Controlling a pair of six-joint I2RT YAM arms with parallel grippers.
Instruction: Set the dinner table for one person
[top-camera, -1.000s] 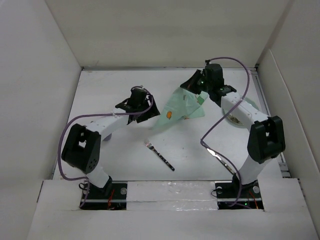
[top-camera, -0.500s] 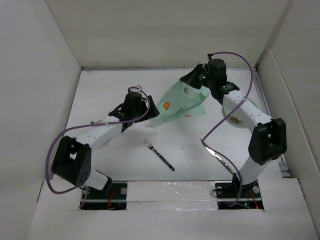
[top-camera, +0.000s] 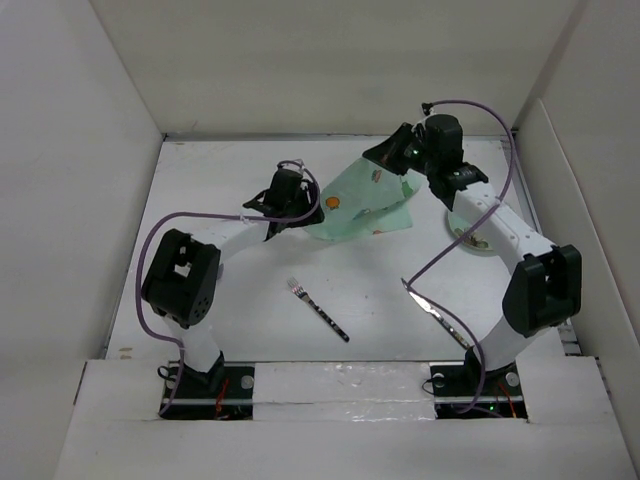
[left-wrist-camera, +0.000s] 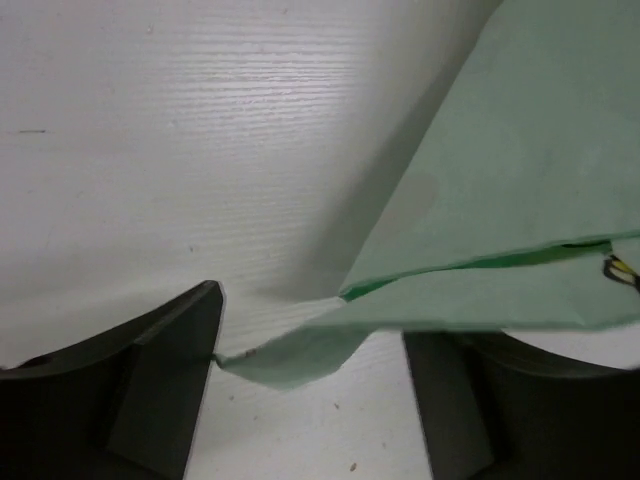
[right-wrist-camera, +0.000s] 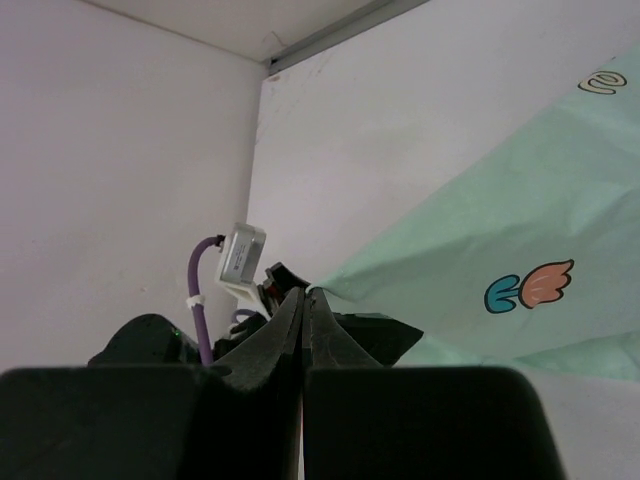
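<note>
The mint-green cartoon-print placemat (top-camera: 362, 205) hangs partly lifted over the far middle of the white dinner table (top-camera: 220, 290). My right gripper (top-camera: 392, 163) is shut on its far edge and holds it up; in the right wrist view the shut fingertips (right-wrist-camera: 305, 293) pinch the cloth (right-wrist-camera: 520, 230). My left gripper (top-camera: 295, 212) is open at the placemat's left corner. In the left wrist view that corner (left-wrist-camera: 290, 360) lies between the open jaws (left-wrist-camera: 315, 375) and touches the left finger (left-wrist-camera: 150, 390).
A black-handled fork (top-camera: 320, 311) lies at the near middle of the table. A knife (top-camera: 437, 315) lies near right. A pale dish (top-camera: 487, 243) sits at the right, partly hidden by the right arm. White walls enclose the table.
My left gripper has moved right and farther back to the placemat's left corner. My right gripper has drawn the placemat's far edge higher.
</note>
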